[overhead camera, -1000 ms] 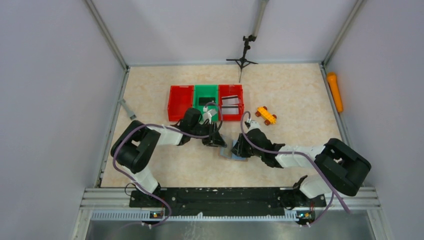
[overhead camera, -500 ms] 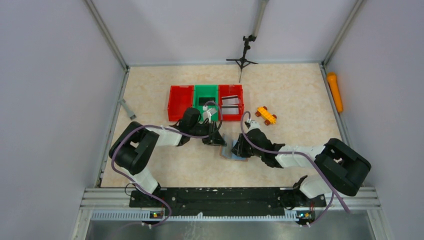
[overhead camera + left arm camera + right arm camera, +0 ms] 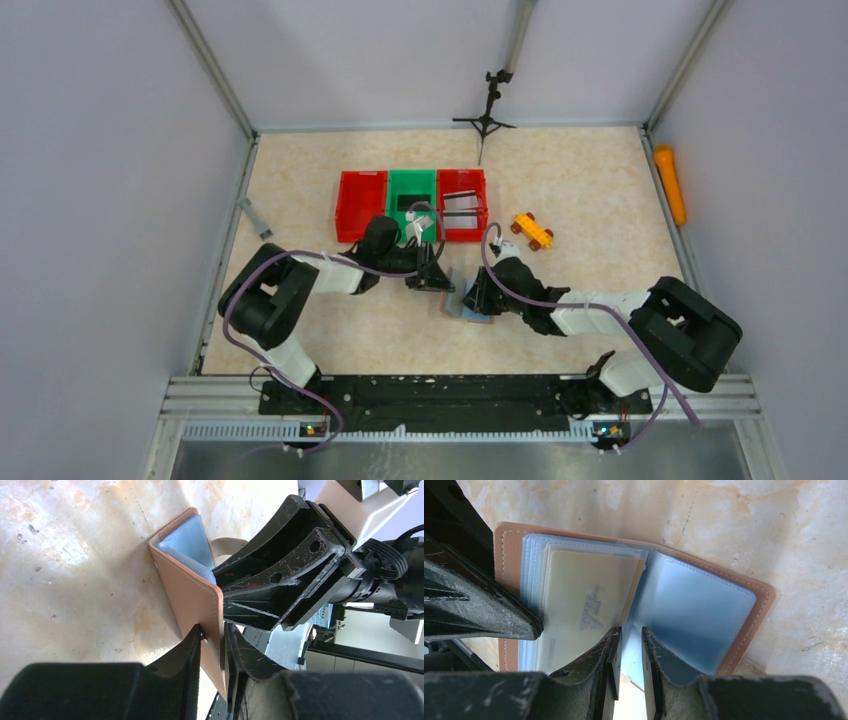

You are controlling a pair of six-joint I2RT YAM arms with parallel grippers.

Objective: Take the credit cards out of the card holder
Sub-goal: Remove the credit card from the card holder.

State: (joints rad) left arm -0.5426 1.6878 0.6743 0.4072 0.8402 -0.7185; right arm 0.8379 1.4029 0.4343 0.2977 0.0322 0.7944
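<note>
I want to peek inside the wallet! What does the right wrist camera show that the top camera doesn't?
Only the right wrist: a tan-gold card marked VIP inside clear sleeves, and the right pincer's tips apart over the fold. Only the top: the green bin between two red bins, and a yellow toy car. Both: the open card holder on the table, with the left pincer at it.

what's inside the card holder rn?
The open card holder shows a stack of clear sleeves, with a tan-gold card marked VIP at the top. The opposite sleeve looks bluish, with no print visible. The sleeves underneath are covered, so any further cards cannot be seen.
</note>
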